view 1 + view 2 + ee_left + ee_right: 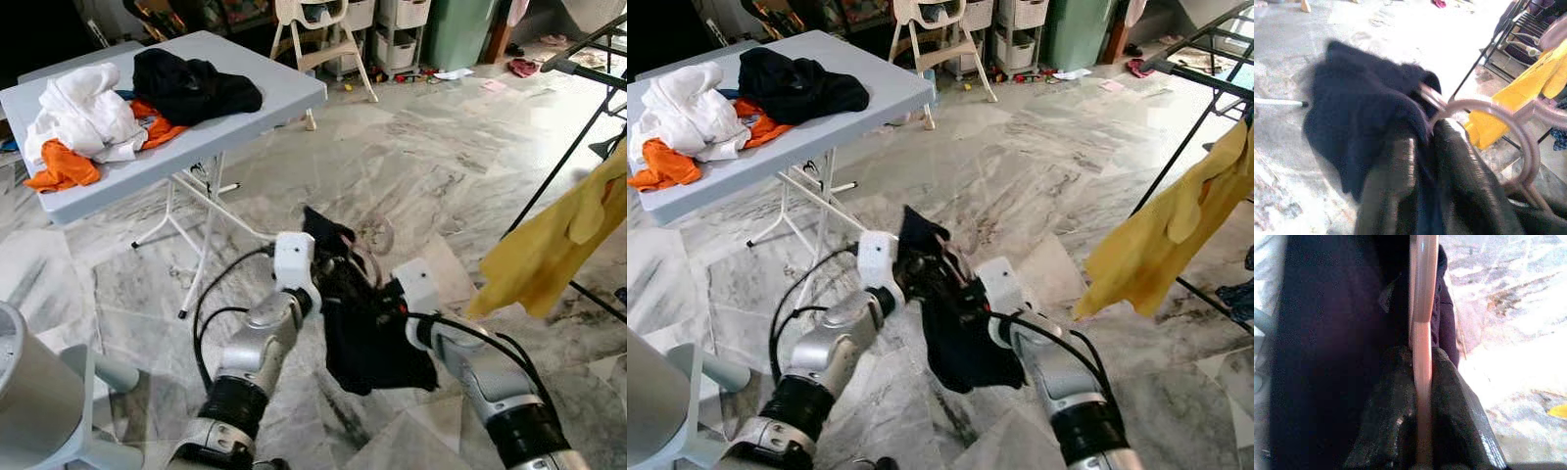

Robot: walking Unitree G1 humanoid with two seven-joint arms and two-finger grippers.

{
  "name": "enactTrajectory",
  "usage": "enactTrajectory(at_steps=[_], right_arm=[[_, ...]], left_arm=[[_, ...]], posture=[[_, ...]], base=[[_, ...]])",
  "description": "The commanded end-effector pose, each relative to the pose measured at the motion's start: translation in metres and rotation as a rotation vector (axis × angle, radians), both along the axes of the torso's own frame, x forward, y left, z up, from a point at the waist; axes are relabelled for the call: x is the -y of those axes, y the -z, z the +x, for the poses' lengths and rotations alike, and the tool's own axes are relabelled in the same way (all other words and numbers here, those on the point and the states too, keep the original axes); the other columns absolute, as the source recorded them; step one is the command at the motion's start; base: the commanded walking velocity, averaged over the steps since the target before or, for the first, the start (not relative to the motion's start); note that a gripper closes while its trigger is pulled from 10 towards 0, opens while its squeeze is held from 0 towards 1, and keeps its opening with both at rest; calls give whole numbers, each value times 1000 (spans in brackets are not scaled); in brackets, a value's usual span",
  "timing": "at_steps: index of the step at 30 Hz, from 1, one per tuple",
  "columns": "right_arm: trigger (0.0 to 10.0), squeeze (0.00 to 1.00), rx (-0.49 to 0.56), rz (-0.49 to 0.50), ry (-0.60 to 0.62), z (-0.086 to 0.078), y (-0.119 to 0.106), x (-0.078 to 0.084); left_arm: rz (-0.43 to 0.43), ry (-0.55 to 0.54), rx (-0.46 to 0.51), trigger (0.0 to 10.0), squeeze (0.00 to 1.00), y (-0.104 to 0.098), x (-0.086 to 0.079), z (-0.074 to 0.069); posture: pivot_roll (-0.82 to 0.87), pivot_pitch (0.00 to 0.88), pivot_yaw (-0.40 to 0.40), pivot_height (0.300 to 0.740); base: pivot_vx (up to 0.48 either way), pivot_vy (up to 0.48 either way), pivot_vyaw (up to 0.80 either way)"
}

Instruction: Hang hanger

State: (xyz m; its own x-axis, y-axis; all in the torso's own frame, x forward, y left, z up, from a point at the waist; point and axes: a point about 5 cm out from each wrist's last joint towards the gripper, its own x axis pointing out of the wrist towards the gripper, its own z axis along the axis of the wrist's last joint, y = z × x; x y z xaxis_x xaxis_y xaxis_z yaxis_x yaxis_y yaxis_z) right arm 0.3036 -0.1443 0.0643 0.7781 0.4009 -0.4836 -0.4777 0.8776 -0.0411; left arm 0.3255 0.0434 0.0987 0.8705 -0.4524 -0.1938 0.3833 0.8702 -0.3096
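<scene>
Right wrist view had the right pincer (pixel 1420 396) closed flat on a pink hanger (pixel 1422 308), its two black fingers (pixel 1386 431) pressed against either side of the thin bar, with a dark garment (pixel 1327 333) bunched around the hanger. Left wrist view showed the left pincer (pixel 1425 161) shut on the same garment just beside the hanger's curved hook, one finger (pixel 1391 186) on each side of a fold of the cloth. Seen from the head, both silver arms met in front of the robot above the marble floor (pixel 411 166), the garment draped between them and hanging down below the pincers, clear of the floor.

Farther off to the right, a yellow cloth (pixel 558 245) hung from a black drying rack (pixel 578 127), apart from the held garment. To the left stood a grey folding desk (pixel 235 127) carrying a white heap of laundry (pixel 83 113), an orange piece (pixel 64 166) partly beneath it and a black piece (pixel 191 86) beside it. Beyond the desk a high chair (pixel 318 29) stood near stacked white drawers (pixel 402 29).
</scene>
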Motion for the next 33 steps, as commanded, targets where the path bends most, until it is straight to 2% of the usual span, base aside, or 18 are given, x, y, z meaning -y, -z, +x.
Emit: enactTrajectory(at_steps=[1,8,10,11,13,18,21,25,27,29,33], right_arm=[[10000,0,12,-20,-15,0,-1,-4],[10000,0,49,-36,20,5,-4,-1],[10000,0,114,-33,38,12,-14,0],[10000,0,114,-33,38,12,-14,0],[10000,0,166,-29,56,17,-22,1],[10000,0,198,-41,97,20,-25,6],[10000,0,204,-44,108,21,-25,8],[10000,0,230,-57,123,24,-27,11],[10000,0,231,-58,124,24,-27,12],[10000,0,335,-59,171,33,-42,20],[10000,0,390,-37,191,39,-53,23]], left_arm=[[14,9,50,10000,1000,-7,-1,0],[49,54,105,10000,1000,-10,2,-3],[88,73,133,10000,1000,-5,-2,-10],[88,73,133,10000,1000,-5,-2,-10],[120,99,154,10000,1000,2,-7,-19],[216,164,243,10000,1000,7,-18,-35],[183,144,229,10000,1000,10,-27,-42],[214,118,283,10000,1000,7,-42,-48],[212,114,287,10000,1000,6,-43,-49],[279,99,349,10000,1000,3,-55,-55],[276,79,326,10000,1000,8,-60,-59]], posture=[[-168,53,92,740],[-163,53,93,740],[-165,54,91,740],[-165,54,91,740],[-163,54,88,740],[-157,55,86,740],[-152,57,86,740],[-147,60,87,740],[-147,60,86,740],[-144,65,86,740],[-143,67,87,740]], base=[[0,0,0],[0,0,0],[0,0,0],[0,0,0],[0,0,0],[0,0,0],[0,0,0],[0,0,0],[0,0,0],[0,0,0],[0,0,0]])
